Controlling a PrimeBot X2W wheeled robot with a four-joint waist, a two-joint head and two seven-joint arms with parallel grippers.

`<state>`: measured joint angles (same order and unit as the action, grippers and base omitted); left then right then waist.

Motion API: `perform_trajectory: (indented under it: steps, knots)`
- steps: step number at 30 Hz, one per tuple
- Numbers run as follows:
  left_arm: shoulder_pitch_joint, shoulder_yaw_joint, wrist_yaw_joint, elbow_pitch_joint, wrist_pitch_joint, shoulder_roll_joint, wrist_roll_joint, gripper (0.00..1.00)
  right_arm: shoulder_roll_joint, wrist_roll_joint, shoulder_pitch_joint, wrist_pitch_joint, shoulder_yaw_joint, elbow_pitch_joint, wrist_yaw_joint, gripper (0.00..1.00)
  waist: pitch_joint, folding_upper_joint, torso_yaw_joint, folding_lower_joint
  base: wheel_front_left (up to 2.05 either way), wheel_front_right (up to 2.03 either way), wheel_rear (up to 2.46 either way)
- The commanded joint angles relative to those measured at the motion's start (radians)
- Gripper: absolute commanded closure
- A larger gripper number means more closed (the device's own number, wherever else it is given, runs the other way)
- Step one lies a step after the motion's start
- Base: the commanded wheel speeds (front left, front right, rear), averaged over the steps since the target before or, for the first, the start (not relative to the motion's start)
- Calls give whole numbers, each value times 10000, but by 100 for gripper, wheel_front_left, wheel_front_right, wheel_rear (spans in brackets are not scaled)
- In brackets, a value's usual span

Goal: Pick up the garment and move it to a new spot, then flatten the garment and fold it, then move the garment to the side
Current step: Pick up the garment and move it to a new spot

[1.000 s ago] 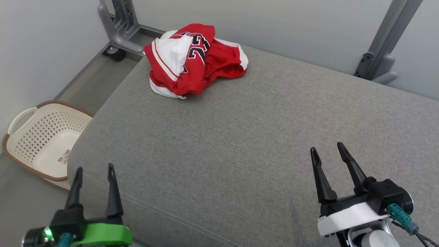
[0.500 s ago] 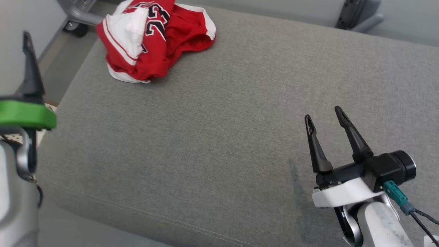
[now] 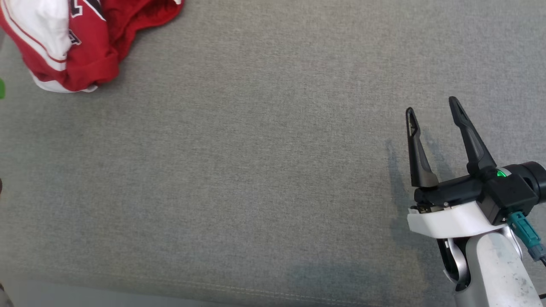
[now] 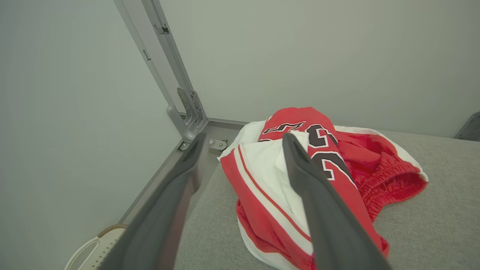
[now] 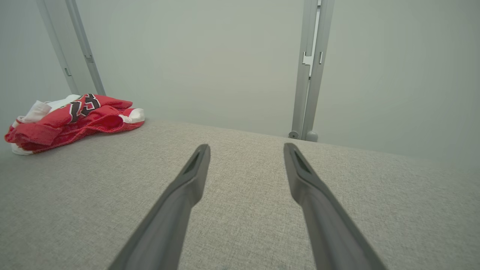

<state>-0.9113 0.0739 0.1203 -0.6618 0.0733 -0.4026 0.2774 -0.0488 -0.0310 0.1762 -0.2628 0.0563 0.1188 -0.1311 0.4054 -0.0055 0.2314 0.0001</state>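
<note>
The garment (image 3: pixel 72 40) is a crumpled red and white jersey with black numbers, lying at the far left corner of the grey cushioned surface (image 3: pixel 256 162). In the left wrist view the garment (image 4: pixel 322 176) sits just beyond my left gripper (image 4: pixel 243 140), whose fingers stand open above its near left edge with nothing between them. My right gripper (image 3: pixel 433 106) hovers open and empty over bare cushion at the right, far from the garment (image 5: pixel 71 122).
Grey metal frame posts (image 4: pixel 176 90) stand against the pale walls behind the cushion, another post (image 5: pixel 309 71) at the back right. A cream laundry basket (image 4: pixel 93 251) sits on the floor by the cushion's left edge.
The head camera has tilted down and closer, so the garment sits at the picture's upper left corner. My left arm has moved out of the head view's left side.
</note>
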Motion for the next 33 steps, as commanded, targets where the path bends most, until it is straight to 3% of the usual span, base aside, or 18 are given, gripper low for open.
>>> perform_trajectory:
  steps: [1, 9, 17, 18, 19, 20, 21, 22, 33]
  knots:
    - [-357, -128, 59, -372, 135, -168, 231, 0, -27, -111, 132, -33, -108, 159, 6, 0, 1053, 55, -942, -1, 0, 0, 0]
    - [-772, -1453, 96, -1421, 995, -482, 1381, 0, -26, -223, -52, -33, -427, 425, 6, 0, 1485, 55, -1049, -1, 0, 0, 0]
    - [-1161, -1570, 4, -2726, 949, -725, 1496, 0, -27, -236, 120, -33, -416, 535, 6, 0, 1725, 55, -1063, -1, 0, 0, 0]
    - [-1187, -1620, 24, -2826, 981, -709, 1519, 7, -27, -228, 130, -33, -426, 526, 6, 0, 1725, 55, -1064, -1, 0, 0, 0]
    - [-1187, -1620, 24, -2826, 981, -709, 1519, 7, -27, -228, 130, -33, -426, 526, 6, 0, 1725, 55, -1064, -1, 0, 0, 0]
    - [-1253, -1710, 52, -3015, 913, -722, 1567, 66, -27, -205, 151, -33, -433, 499, 6, 0, 1711, 55, -1067, -1, 0, 0, 0]
    - [-1253, -1710, 52, -3015, 913, -722, 1567, 66, -27, -205, 151, -33, -433, 499, 6, 0, 1711, 55, -1067, -1, 0, 0, 0]
    - [-1274, -1755, 59, -3105, 874, -737, 1583, 100, -27, -192, 166, -33, -430, 476, 6, 0, 1694, 55, -1071, -1, 0, 0, 0]
    - [-1631, -2442, 97, -3400, 252, -1303, 1598, 100, -26, 156, 228, -33, -288, 118, 6, 0, 674, 55, -1206, -1, 0, 0, 0]
